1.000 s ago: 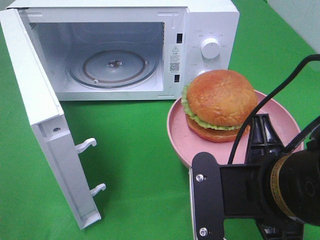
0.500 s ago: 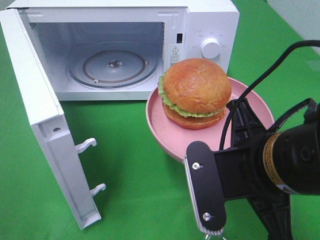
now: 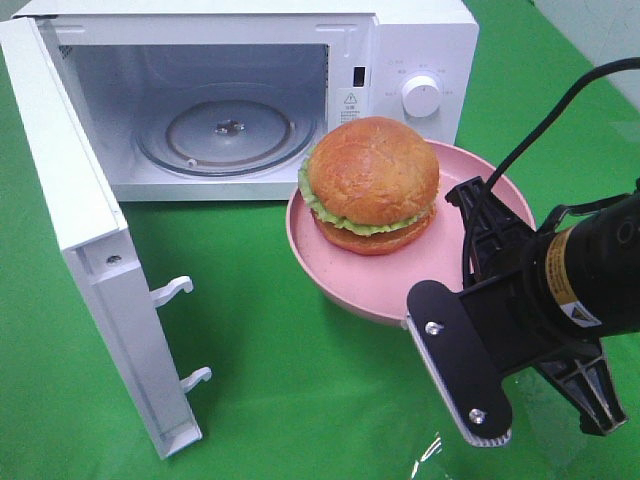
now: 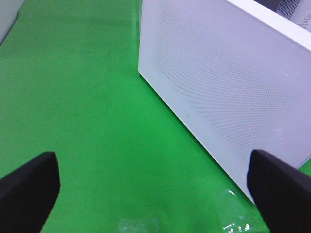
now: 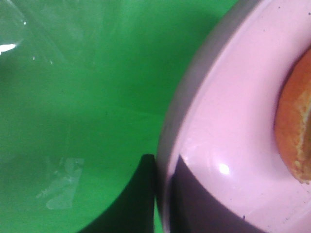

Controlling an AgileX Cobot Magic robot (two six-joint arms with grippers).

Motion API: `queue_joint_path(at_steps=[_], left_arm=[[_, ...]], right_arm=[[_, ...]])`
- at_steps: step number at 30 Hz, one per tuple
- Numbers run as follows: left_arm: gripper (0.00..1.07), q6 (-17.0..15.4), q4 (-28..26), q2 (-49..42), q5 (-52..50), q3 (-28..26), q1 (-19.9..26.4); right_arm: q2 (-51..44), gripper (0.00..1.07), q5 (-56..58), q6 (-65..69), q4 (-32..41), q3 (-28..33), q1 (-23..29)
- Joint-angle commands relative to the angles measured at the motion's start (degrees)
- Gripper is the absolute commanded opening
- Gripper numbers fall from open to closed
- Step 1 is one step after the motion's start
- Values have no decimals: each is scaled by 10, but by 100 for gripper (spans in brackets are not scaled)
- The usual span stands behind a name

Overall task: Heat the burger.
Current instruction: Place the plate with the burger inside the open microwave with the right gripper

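The burger (image 3: 372, 185) sat on the round pink plate (image 3: 385, 290), a little toward the plate's far side. Its glossy bun was on top and the green lettuce edge showed on its left. The right gripper (image 3: 470, 200) was clamped on the rim of this plate. In the right wrist view its dark fingers (image 5: 194, 204) were pressed together on the rim, one on the inner surface and one on the outside. Whether the plate rested on the green cloth (image 3: 280, 380) or hung above it, I cannot tell with certainty.

Plate and burger were just in front of the white microwave (image 3: 420, 40), before the right part of its opening and the control panel. In the high view the bun covered the lower part of this panel, and the round dial (image 3: 420, 95) showed above it. The microwave door (image 3: 90, 260) stood wide open to the left, with two white latch hooks (image 3: 180, 290) on its free edge, well apart from the plate. Inside the cavity lay the glass turntable (image 3: 228, 135).

The left gripper (image 4: 155, 191) had its fingers wide apart and held nothing. It hung over the green cloth near the outer face of the open door, whose dotted white panel filled much of the left wrist view.
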Motion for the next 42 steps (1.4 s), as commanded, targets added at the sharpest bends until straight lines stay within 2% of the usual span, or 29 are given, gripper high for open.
queue_joint_path(at_steps=[1,9,13,20,25,28,34,42], left_arm=[[96,1,-2,-9,-4,2,1],[96,1,-2,-9,-4,2,1],[96,1,-2,-9,-4,2,1],[96,1,-2,-9,-4,2,1],[96,1,-2,-9,-4,2,1],[96,1,-2,-9,-4,2,1],[96,1,-2,-9,-4,2,1],[96,1,-2,-9,-4,2,1]], right_arm=[[-2,0,-33,-98,28,-3,-34],[-2,0,-77,-206,109,-3,-90],[-2,0,-83,-304,162,-3,-123],[-2,0,-74,-448,249,-3,-155],[-2,0,-74,-497,297,-3,-174],[-2,0,-74,-500,306,-3,-174],[-2,0,-72,-472,254,-3,-172],[15,0,-61,-458,252,-30,-172]])
